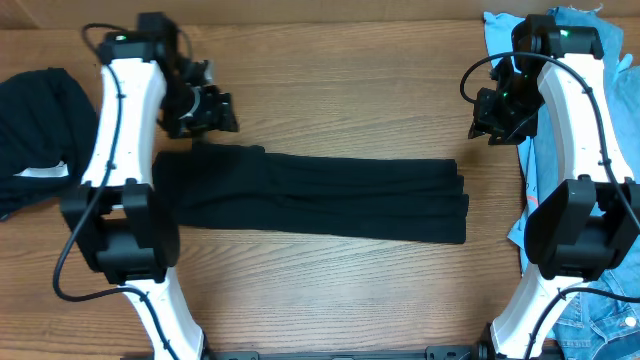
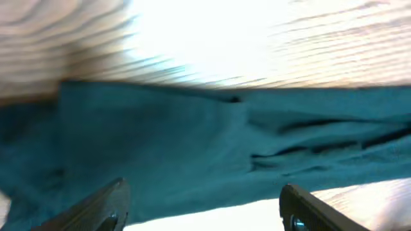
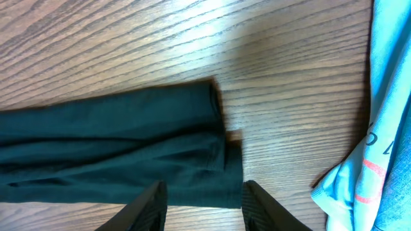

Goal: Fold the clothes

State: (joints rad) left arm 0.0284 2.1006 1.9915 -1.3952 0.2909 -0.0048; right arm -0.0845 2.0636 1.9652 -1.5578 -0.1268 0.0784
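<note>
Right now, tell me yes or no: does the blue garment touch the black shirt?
No, bare table shows between the black shirt and the blue garment in the right wrist view.

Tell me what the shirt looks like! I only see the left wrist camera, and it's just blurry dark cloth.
Observer: From overhead, the black T-shirt lies folded into one long strip across the middle of the table.
Operator: Is the other hand holding it?
Observer: No. The right gripper hangs open near the strip's right end, with nothing between its fingers.
Operator: Are there more clothes?
Observer: Yes, a black garment with a white label lies at the table's left edge.
</note>
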